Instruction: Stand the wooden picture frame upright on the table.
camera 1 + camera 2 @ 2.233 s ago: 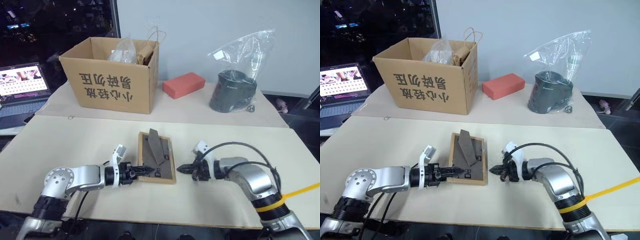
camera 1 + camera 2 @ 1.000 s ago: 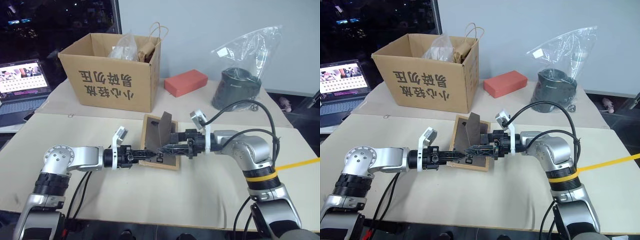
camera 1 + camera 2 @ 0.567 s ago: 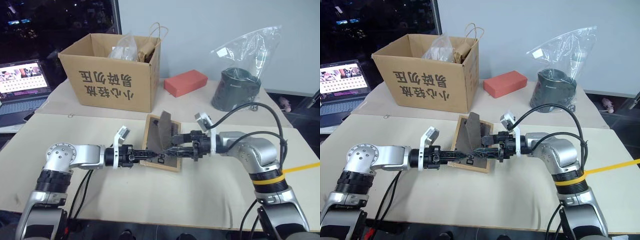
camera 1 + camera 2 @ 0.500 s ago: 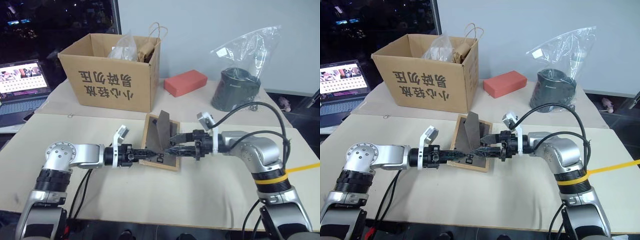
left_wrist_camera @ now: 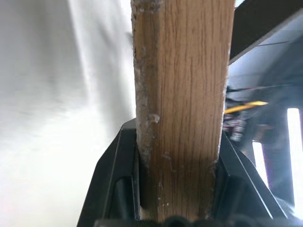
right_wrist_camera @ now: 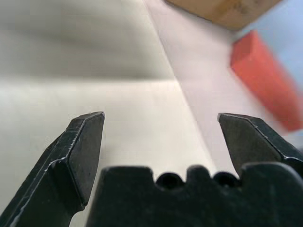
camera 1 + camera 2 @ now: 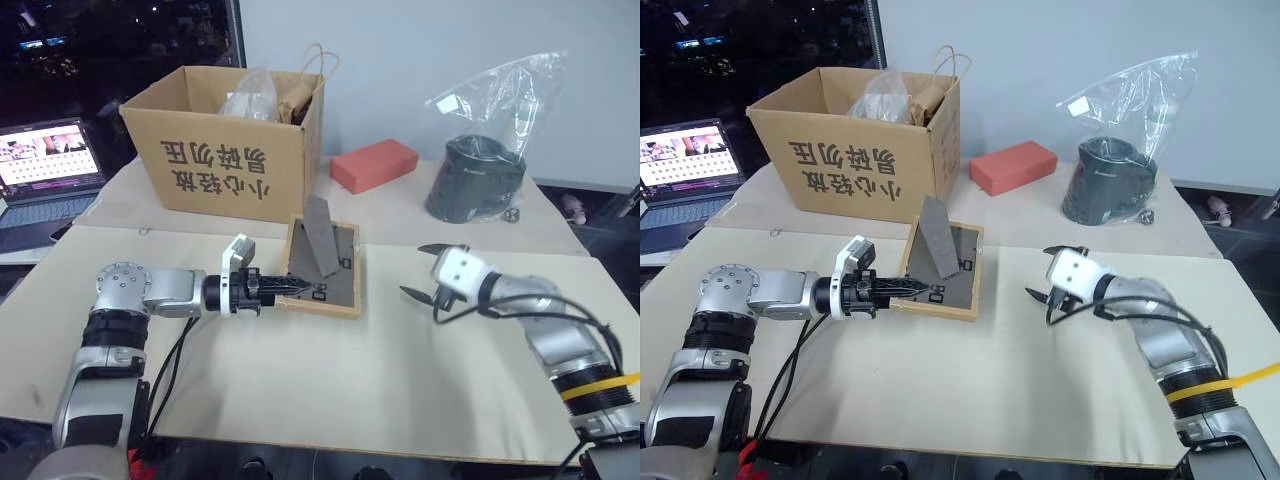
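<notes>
From the head camera's left eye, the wooden picture frame (image 7: 322,268) sits near the middle of the table (image 7: 330,400), closer to its far edge than its near one. It is tilted, grey back showing, with the fold-out stand (image 7: 319,238) swung out from the back. The left gripper (image 7: 298,286) pinches the frame's near left edge. The right gripper (image 7: 420,290) hangs off to the right, well apart from the frame, its fingers spread and empty. I judge the job about half done: the stand is out and the frame is partly raised, but it is not yet resting upright unaided.

The right eye gives the same layout. The cardboard box (image 7: 868,158) on the far left of the table carries large printed Chinese characters, upside down from here; I cannot read them with confidence. The red block (image 7: 1013,166) and the bagged dark object (image 7: 1110,190) near the far edge show no legible label.

In the left wrist view, the two black fingers (image 5: 118,179) are closed on a light-wood frame edge.

In the right wrist view, the fingers (image 6: 80,146) stand wide apart over bare tabletop, holding nothing.
</notes>
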{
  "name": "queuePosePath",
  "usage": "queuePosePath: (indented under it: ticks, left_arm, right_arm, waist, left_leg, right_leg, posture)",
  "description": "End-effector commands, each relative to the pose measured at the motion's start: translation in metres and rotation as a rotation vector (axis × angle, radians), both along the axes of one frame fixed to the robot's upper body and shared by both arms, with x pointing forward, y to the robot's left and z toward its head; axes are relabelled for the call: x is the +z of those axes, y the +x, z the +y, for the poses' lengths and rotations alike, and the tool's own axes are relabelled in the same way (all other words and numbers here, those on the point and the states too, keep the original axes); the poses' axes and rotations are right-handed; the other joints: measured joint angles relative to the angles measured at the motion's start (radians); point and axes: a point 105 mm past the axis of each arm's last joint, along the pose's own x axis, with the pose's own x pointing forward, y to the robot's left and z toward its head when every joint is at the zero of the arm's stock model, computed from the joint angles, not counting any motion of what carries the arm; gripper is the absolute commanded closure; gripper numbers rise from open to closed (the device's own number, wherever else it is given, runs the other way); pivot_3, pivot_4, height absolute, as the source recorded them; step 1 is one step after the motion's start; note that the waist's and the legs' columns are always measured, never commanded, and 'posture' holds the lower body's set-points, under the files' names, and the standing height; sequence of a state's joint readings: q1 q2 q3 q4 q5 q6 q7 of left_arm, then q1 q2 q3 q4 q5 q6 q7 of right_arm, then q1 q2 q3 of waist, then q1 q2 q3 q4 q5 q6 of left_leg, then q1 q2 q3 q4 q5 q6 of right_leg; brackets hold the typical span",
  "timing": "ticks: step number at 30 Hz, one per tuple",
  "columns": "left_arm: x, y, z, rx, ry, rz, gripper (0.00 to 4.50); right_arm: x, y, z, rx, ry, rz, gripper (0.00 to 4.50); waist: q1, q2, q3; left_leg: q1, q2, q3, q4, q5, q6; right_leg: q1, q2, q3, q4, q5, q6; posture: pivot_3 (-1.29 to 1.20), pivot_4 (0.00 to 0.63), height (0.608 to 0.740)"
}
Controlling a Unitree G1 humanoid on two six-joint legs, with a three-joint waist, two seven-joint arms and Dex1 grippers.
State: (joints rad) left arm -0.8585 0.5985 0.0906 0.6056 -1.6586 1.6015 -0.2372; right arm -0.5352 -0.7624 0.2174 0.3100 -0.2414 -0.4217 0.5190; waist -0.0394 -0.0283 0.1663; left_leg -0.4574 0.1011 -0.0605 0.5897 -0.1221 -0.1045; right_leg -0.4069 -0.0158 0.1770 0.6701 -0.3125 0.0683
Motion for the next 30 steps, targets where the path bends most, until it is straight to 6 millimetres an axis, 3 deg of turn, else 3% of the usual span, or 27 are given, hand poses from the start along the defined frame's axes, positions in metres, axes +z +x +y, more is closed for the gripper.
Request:
queuePosePath:
  ticks: [1, 10, 18, 21, 27, 30]
  left_arm:
    - [0.018, -0.007, -0.003, -0.063, -0.094, -0.022, 3.34]
    - [0.011, -0.020, -0.013, -0.150, -0.076, 0.008, 3.34]
    - [0.009, -0.019, -0.019, -0.162, -0.043, 0.009, 3.34]
    - [0.009, -0.022, -0.021, -0.170, -0.001, -0.034, 3.34]
    - [-0.016, -0.031, -0.017, -0.173, 0.215, -0.119, 3.34]
    - [-0.017, -0.029, -0.014, -0.162, 0.232, -0.135, 3.34]
  right_arm:
    - [0.019, -0.007, 0.018, 0.127, -0.049, -0.294, 0.04]
    - [0.061, -0.029, 0.058, 0.273, 0.040, -0.616, 0.04]
    - [0.053, -0.039, 0.074, 0.336, 0.026, -0.645, 0.04]
    - [0.049, -0.042, 0.077, 0.353, 0.062, -0.620, 0.70]
    - [0.048, -0.037, 0.071, 0.309, 0.109, -0.579, 2.75]
    - [0.047, -0.036, 0.068, 0.303, 0.119, -0.564, 2.81]
  waist:
    - [-0.004, 0.000, 0.000]
    - [-0.005, 0.000, 0.000]
    - [-0.004, 0.000, 0.000]
    - [-0.004, 0.000, 0.000]
    - [-0.007, 0.001, 0.000]
    - [-0.007, 0.000, 0.000]
  left_leg:
    - [0.000, 0.000, 0.000, 0.000, 0.000, 0.000]
    - [0.003, -0.001, -0.002, 0.002, 0.005, -0.003]
    - [0.003, -0.002, -0.003, 0.002, 0.006, -0.003]
    - [0.003, -0.002, -0.003, 0.002, 0.006, -0.003]
    - [0.005, -0.002, -0.003, 0.002, 0.006, -0.004]
    - [0.007, -0.002, -0.004, 0.002, 0.007, -0.004]
  right_leg:
    - [0.000, 0.000, 0.000, 0.001, 0.000, -0.001]
    - [0.001, 0.000, 0.000, 0.010, 0.001, -0.001]
    - [0.002, 0.000, -0.001, 0.011, 0.001, -0.001]
    - [0.002, 0.000, -0.001, 0.011, 0.001, -0.001]
    - [0.003, 0.000, -0.001, 0.011, 0.001, -0.001]
    - [0.004, 0.000, -0.001, 0.012, 0.001, -0.002]
  posture:
    - [0.00, 0.150, 0.716]
    - [0.00, 0.150, 0.716]
    - [0.00, 0.150, 0.716]
    - [0.00, 0.150, 0.716]
    - [0.00, 0.150, 0.716]
    - [0.00, 0.150, 0.716]
